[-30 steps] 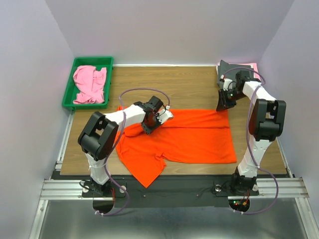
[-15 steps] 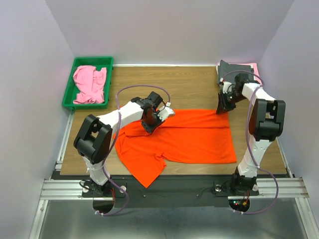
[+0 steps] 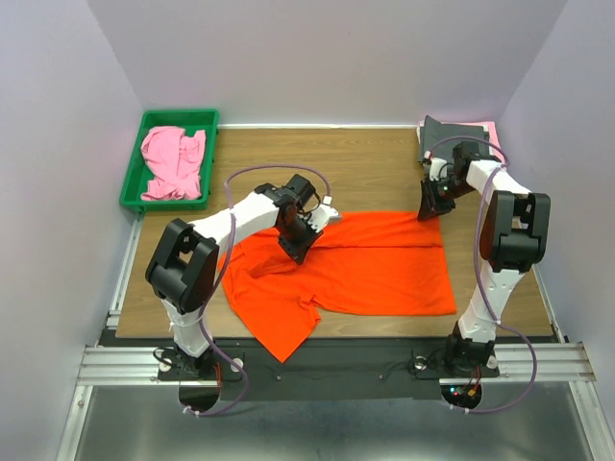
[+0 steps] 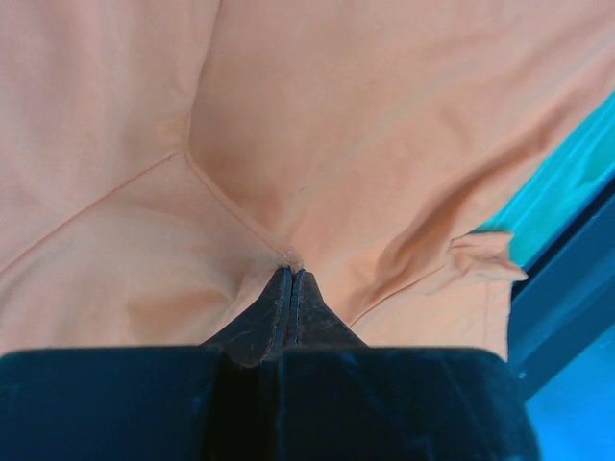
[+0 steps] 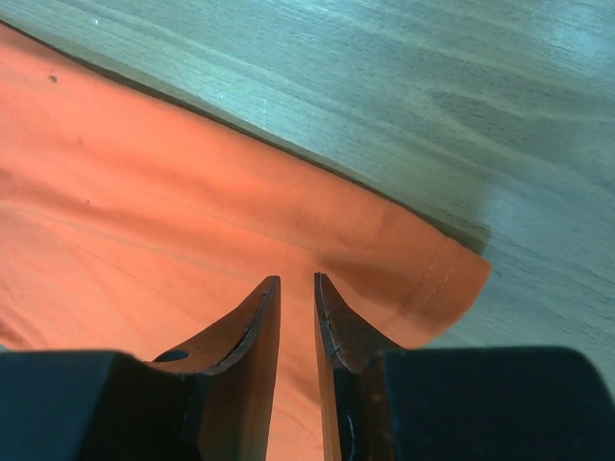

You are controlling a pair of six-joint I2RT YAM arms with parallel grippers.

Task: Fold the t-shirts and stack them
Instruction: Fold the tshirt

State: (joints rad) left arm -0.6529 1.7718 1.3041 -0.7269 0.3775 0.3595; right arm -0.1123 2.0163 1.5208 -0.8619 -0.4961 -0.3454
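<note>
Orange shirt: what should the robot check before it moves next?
1. Does the left gripper have the orange shirt? Ok: its jaws are shut on a pinch of cloth.
2. Does the right gripper have the far hem corner? Cannot tell: its jaws stand a little apart over the cloth.
3. Is the shirt lying flat? Not ok: it is bunched beside the left gripper.
4. Is the shirt fully on the table? Not ok: one part hangs past the near edge.
5. Is the pink shirt out of the way? Ok: it sits in the green tray.
</note>
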